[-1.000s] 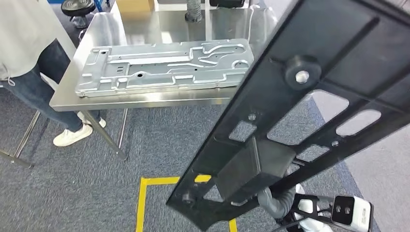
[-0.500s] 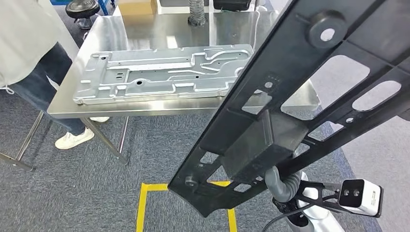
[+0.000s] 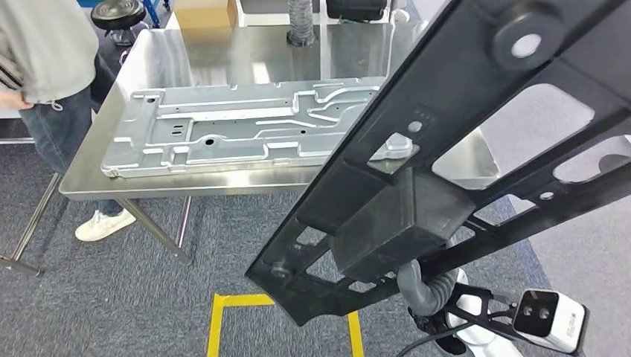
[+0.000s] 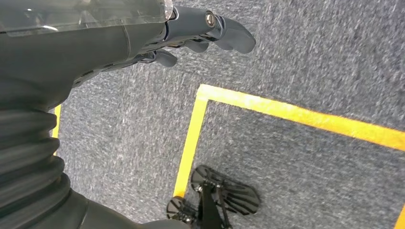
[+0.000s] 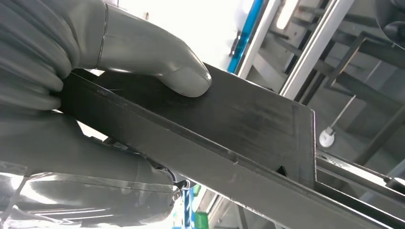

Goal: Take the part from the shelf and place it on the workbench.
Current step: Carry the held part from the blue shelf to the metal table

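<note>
Your right hand (image 5: 95, 95) grips the black part (image 3: 446, 149), thumb pressed on its face; your left hand (image 4: 143, 38) hangs empty, fingers loosely apart.

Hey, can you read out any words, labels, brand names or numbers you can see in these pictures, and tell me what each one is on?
No text can be read in any view.
Black part: moulded shapes and holes, no lettering legible.
Metal plate on the workbench: stamped ridges, no markings legible.
Cardboard box behind the workbench: no print visible.
Yellow floor tape: plain line, no writing.
</note>
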`<action>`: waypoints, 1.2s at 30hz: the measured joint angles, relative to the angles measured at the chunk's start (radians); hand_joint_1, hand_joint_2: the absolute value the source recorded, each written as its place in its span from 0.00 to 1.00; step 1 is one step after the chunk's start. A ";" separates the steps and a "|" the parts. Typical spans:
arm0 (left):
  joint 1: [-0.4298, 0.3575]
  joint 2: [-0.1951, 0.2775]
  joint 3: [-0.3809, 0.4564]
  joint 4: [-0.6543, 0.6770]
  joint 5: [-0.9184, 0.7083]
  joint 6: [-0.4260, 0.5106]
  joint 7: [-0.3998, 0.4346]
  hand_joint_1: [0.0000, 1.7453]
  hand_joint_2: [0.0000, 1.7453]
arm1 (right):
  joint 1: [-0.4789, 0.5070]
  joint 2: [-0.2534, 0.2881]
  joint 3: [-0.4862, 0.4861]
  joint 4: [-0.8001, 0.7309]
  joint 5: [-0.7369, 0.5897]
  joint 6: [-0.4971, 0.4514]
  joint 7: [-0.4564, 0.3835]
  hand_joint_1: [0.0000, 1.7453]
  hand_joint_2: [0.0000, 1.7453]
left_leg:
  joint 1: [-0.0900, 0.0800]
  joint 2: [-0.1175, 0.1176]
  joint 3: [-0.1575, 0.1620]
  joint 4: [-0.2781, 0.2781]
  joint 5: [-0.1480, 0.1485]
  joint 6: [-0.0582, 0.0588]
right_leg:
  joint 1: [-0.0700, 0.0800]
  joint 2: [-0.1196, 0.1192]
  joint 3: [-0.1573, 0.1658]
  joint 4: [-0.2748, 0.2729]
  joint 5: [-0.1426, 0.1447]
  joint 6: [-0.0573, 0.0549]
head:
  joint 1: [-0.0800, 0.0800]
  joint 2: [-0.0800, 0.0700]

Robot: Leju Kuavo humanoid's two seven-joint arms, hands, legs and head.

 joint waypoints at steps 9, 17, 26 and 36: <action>0.001 0.003 -0.011 0.000 -0.010 -0.004 -0.004 0.00 1.00 | 0.014 -0.011 0.013 -0.034 0.017 -0.013 0.000 1.00 1.00 | 0.004 -0.006 0.084 -0.008 -0.061 0.008 | -0.007 -0.001 -0.158 0.108 0.025 0.017 | 0.004 0.000; -0.003 0.002 -0.012 0.001 0.002 0.006 -0.006 0.00 1.00 | 0.016 -0.020 0.012 -0.035 -0.010 0.025 0.000 1.00 1.00 | 0.005 -0.007 0.069 0.094 -0.111 -0.037 | -0.005 0.000 -0.088 -0.023 0.083 -0.031 | -0.001 0.000; 0.006 -0.004 -0.005 0.001 0.021 0.030 -0.006 0.00 1.00 | 0.069 -0.018 -0.008 -0.034 0.017 0.108 0.000 1.00 1.00 | 0.009 -0.006 -0.012 0.044 -0.025 -0.033 | -0.001 0.002 -0.008 -0.024 0.016 -0.023 | -0.003 0.000; 0.008 -0.013 0.009 0.001 0.024 0.038 -0.013 0.00 1.00 | 0.101 -0.016 -0.074 -0.032 0.016 0.164 0.000 1.00 1.00 | 0.005 -0.008 0.045 0.001 -0.039 0.013 | -0.004 0.003 -0.177 0.272 -0.098 0.019 | -0.002 0.000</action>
